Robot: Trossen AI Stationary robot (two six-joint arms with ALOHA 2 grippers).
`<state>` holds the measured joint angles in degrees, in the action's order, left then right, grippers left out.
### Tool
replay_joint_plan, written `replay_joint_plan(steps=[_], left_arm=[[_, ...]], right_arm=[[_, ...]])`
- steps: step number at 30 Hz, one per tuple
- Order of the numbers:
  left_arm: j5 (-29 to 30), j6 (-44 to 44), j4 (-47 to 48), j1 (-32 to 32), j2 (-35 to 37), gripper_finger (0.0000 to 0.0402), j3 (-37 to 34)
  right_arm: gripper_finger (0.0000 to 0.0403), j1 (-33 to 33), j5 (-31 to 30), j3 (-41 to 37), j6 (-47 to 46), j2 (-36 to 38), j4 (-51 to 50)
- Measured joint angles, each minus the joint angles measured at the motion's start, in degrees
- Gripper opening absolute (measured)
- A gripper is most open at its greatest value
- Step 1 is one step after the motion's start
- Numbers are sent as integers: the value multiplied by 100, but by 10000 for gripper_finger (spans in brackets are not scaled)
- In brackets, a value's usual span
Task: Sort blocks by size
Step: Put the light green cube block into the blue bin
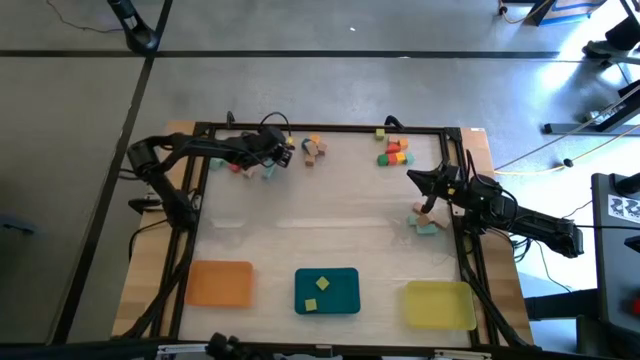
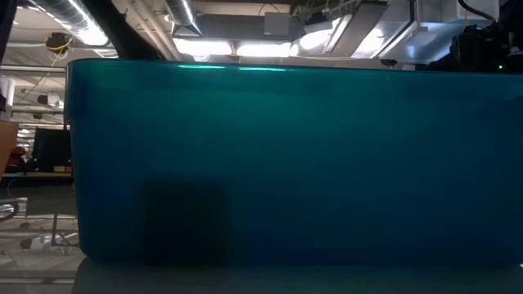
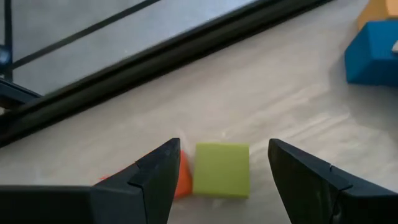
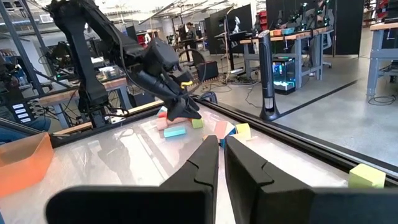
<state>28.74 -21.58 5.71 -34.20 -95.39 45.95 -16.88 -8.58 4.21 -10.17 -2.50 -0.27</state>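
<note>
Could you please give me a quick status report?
Left gripper open over green block. Right gripper shut, empty, at right edge. Nothing blocking.

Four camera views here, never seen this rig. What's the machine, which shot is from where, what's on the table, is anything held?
It is a robot with two dark arms working at a wooden table. The overhead picture shows everything: small coloured blocks along the far edge, and an orange tray, a teal tray and a yellow tray in front. The table-level camera is filled by the teal tray's wall. The other two pictures come from the wrists. The left gripper stands open around a green block, not yet closed on it. The right gripper is shut and holds nothing.
</note>
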Motion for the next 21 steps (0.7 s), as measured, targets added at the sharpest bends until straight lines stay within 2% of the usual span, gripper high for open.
replay_joint_plan(steps=[6,11,21], left_arm=[[-350,0,-90,-130,-213,230,0],[-404,3,-52,-153,-241,225,-2],[-406,74,-41,-153,-241,143,-2]], right_arm=[[28,0,0,0,0,0,8],[28,-2,0,0,-1,0,9],[28,-2,0,0,0,0,7]])
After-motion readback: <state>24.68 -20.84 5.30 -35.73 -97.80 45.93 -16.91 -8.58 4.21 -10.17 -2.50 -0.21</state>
